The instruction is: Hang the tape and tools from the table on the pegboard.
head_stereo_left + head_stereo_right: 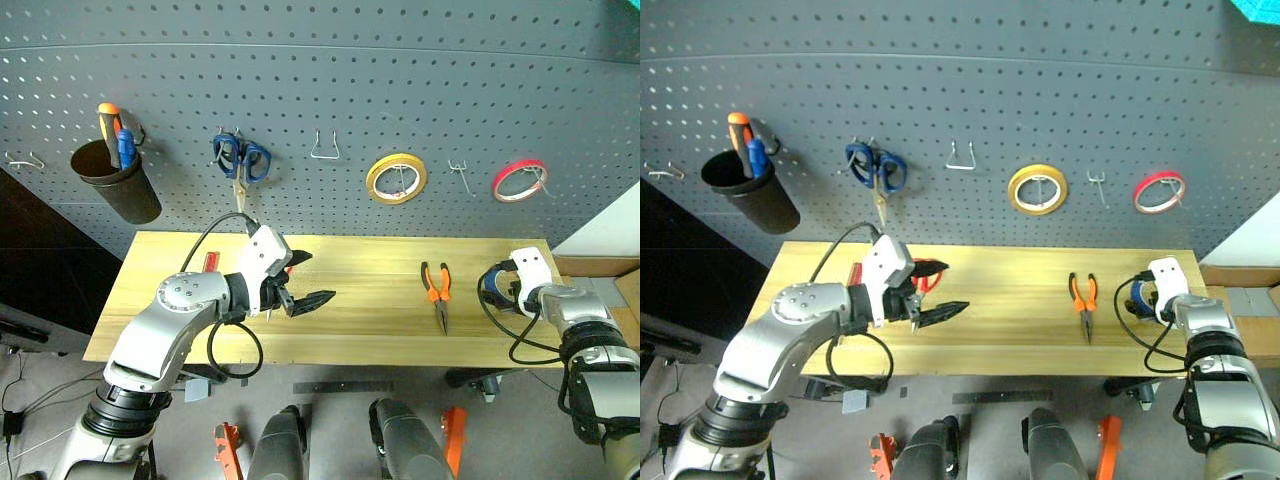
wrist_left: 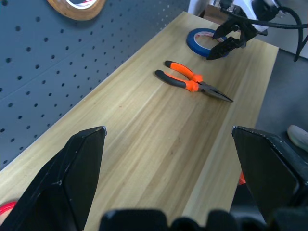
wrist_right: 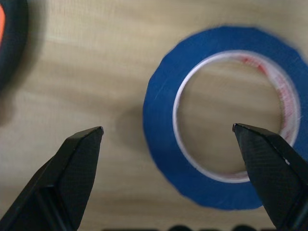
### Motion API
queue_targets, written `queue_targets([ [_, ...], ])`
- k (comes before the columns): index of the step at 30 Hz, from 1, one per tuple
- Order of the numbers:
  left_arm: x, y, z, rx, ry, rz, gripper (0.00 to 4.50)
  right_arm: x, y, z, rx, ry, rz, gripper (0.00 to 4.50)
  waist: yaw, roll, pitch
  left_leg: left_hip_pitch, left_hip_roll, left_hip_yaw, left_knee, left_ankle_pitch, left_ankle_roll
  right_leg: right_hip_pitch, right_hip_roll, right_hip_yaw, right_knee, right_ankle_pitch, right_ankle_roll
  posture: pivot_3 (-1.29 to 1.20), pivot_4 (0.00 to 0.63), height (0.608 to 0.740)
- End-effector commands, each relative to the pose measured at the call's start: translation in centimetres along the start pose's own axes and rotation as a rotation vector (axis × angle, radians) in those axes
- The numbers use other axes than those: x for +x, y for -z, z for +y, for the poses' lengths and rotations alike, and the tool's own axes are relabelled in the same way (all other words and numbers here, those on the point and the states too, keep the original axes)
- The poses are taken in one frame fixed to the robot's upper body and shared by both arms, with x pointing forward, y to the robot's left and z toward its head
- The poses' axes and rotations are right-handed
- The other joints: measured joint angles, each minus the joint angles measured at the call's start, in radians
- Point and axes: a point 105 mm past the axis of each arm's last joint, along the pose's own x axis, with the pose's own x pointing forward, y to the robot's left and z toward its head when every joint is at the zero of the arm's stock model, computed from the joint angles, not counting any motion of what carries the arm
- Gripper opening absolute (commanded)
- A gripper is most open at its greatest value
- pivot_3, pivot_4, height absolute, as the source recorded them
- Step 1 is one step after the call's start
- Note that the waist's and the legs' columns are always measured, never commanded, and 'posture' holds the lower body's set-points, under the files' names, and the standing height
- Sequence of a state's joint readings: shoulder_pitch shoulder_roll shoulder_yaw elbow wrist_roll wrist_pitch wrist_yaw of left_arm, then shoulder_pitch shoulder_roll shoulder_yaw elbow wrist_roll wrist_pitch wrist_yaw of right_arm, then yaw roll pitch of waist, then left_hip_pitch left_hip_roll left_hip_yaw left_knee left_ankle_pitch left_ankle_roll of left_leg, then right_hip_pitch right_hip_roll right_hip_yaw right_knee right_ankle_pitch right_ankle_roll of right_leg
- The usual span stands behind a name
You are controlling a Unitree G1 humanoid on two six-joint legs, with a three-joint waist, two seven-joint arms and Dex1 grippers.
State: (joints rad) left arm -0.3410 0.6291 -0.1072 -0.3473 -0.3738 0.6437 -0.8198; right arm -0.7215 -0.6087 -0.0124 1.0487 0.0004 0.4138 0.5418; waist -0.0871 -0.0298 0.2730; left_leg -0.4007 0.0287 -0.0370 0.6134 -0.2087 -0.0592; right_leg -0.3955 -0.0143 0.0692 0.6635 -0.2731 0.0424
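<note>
Tape (image 3: 226, 130) lies partly hidden behind the right pincer (image 2: 230, 41)

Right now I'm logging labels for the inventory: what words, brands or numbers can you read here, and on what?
None can be read.
Blue tape: faint red marks on its inner core, too blurred to read.
Pliers, yellow tape roll and red tape roll: no lettering visible.

Looks like a workshop corner I'm driving in: grey pegboard (image 1: 330, 80) hung with scissors (image 1: 240, 160) and tape rolls (image 1: 396, 178), wooden table (image 1: 360, 310) below with pliers (image 1: 437, 290).
</note>
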Motion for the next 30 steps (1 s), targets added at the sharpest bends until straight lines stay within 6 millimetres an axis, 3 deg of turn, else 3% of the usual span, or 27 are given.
queue_targets([
  [1, 0.2, -0.9, -0.3, 0.052, 0.022, -0.028, 4.50, 0.2, 0.3, 0.4, -0.036, -0.037, 0.035, 4.09, 0.000, -0.001, 0.004, 0.000, 0.000, 0.000, 0.000, 0.000, 0.000, 0.000, 0.000, 0.000, 0.000, 0.000, 0.000, -0.08, 0.296, 0.740],
  [12, 0.1, -0.6, -0.3, 0.059, 0.022, -0.027, 4.50, 0.6, 2.2, 0.5, -0.147, -0.031, 0.139, 0.50, 0.001, -0.005, 0.006, 0.000, 0.000, 0.000, 0.001, 0.000, 0.000, 0.001, 0.000, 0.000, 0.000, 0.001, 0.001, -0.06, 0.272, 0.740],
  [14, 0.0, -0.6, -0.2, 0.054, 0.014, -0.034, 4.50, 0.8, 2.0, 0.4, -0.198, -0.010, 0.119, 0.39, 0.001, -0.005, 0.006, 0.000, 0.000, 0.000, 0.002, 0.000, 0.000, 0.001, 0.000, 0.000, 0.000, 0.001, 0.001, -0.06, 0.267, 0.740],
  [20, -0.4, -1.6, -0.7, 0.017, 0.043, -0.078, 4.50, 0.0, -1.9, 0.9, -0.222, -0.048, -0.059, 0.39, 0.000, -0.005, 0.006, -0.001, 0.000, 0.000, 0.005, 0.000, 0.000, 0.001, 0.000, 0.000, 0.001, 0.001, 0.003, -0.09, 0.260, 0.740],
  [26, -0.6, -1.8, -0.7, 0.015, 0.044, -0.083, 4.50, -0.8, -2.3, 1.1, -0.228, -0.063, -0.087, 0.39, -0.001, -0.005, 0.006, -0.001, 0.000, 0.000, 0.006, 0.000, 0.000, 0.001, 0.000, 0.000, 0.001, 0.001, 0.004, -0.09, 0.260, 0.740],
  [27, -0.6, -1.9, -0.6, 0.024, 0.043, -0.085, 4.50, -1.4, -2.7, 1.1, -0.242, -0.061, -0.111, 0.39, 0.000, -0.005, 0.006, -0.001, 0.000, 0.000, 0.006, 0.000, 0.000, 0.001, 0.000, 0.000, 0.001, 0.001, 0.004, -0.10, 0.256, 0.740],
  [30, -0.4, -3.8, -0.6, 0.049, 0.064, -0.157, 4.50, -9.4, -4.5, 5.3, -0.422, -0.032, -0.349, 0.38, 0.018, 0.003, 0.004, -0.006, 0.000, -0.003, 0.006, 0.000, -0.001, -0.001, -0.001, -0.002, 0.001, 0.001, 0.004, -0.15, 0.263, 0.740],
])
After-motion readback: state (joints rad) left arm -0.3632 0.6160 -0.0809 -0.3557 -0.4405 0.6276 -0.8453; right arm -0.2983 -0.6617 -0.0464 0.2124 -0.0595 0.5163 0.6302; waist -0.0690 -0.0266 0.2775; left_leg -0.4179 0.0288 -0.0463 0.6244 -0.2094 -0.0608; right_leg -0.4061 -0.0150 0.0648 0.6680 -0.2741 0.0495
